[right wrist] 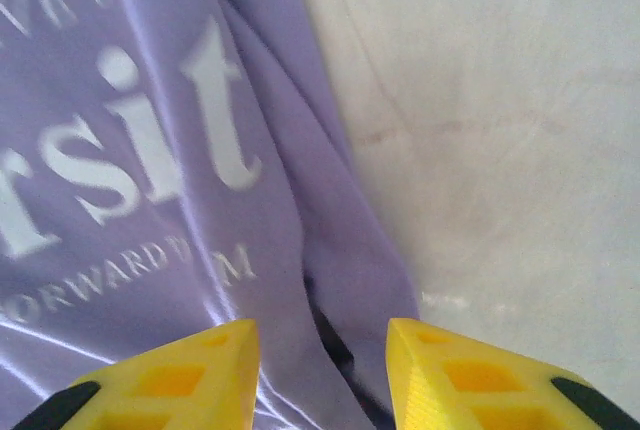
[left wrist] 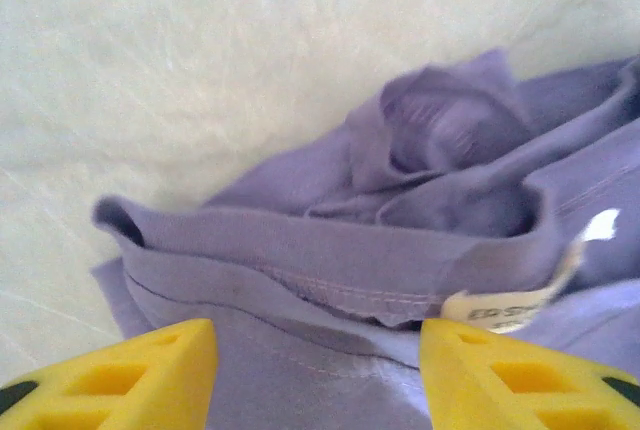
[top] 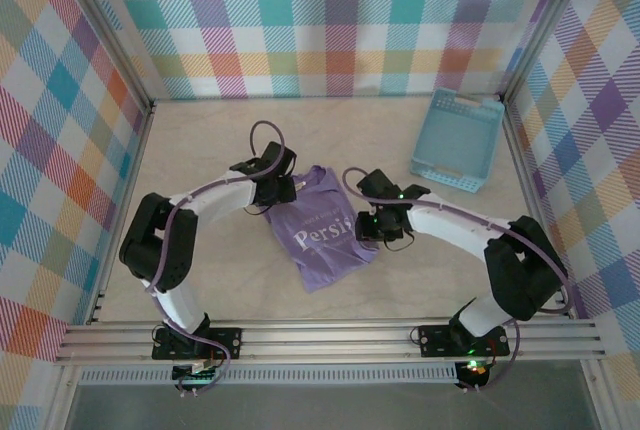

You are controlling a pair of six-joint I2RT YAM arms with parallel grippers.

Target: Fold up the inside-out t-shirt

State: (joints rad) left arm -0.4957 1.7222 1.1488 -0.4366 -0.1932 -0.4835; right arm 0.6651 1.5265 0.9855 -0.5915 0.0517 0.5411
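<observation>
The lavender t-shirt (top: 320, 230) lies folded into a compact bundle in the middle of the table, its pale lettering facing up. My left gripper (top: 277, 188) is at its upper left end. In the left wrist view the yellow fingers (left wrist: 130, 375) stand wide apart over the collar (left wrist: 350, 270), where a white label (left wrist: 500, 308) shows; the left gripper (left wrist: 318, 375) is open and holds nothing. My right gripper (top: 368, 225) is at the shirt's right edge. The right gripper (right wrist: 322, 375) is open, its fingers straddling a fold of the t-shirt (right wrist: 150, 150) edge.
A light blue slotted basket (top: 458, 140) sits at the back right of the table. Bare pale tabletop (top: 200, 150) surrounds the shirt. Checked walls close in the left, back and right sides.
</observation>
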